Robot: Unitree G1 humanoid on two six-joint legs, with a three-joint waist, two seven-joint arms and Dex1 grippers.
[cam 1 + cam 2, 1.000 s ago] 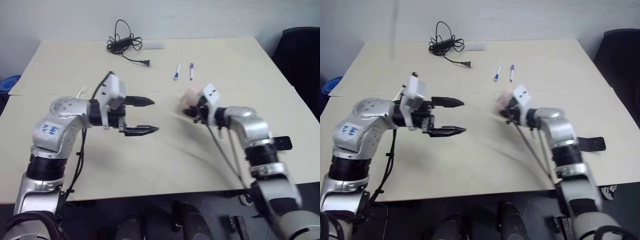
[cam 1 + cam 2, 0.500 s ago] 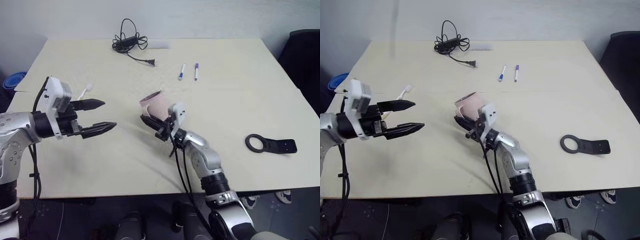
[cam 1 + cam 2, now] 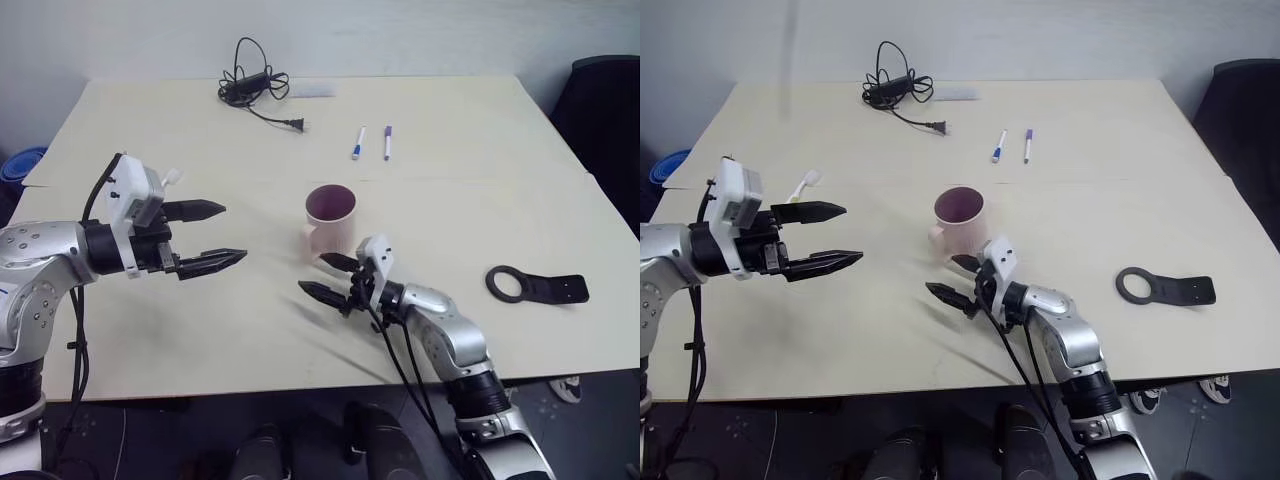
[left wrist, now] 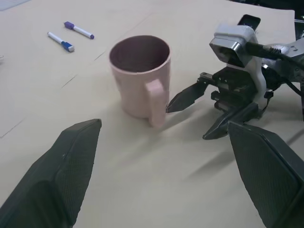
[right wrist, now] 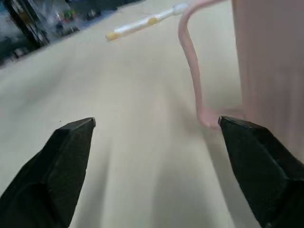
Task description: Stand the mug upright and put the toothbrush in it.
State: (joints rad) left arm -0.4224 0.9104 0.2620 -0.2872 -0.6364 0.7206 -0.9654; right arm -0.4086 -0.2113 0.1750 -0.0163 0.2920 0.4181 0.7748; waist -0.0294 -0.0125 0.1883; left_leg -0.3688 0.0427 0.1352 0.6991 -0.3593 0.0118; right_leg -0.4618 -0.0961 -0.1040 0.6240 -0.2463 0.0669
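standing upright on the bench (image 3: 480, 200), the mug (image 3: 330, 220) sat just beside the right gripper (image 3: 333, 278), jaws spread; a careless sweep could topple it. left gripper (image 3: 215, 237) jaws spread too.

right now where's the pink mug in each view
Left eye view: mug upright at table centre, just beyond the open right gripper.
Right eye view: the same spot.
Left wrist view: upper middle, handle facing the camera.
Right wrist view: wall and handle at the right edge.
Shared landmark: the two marker pens beyond the mug.
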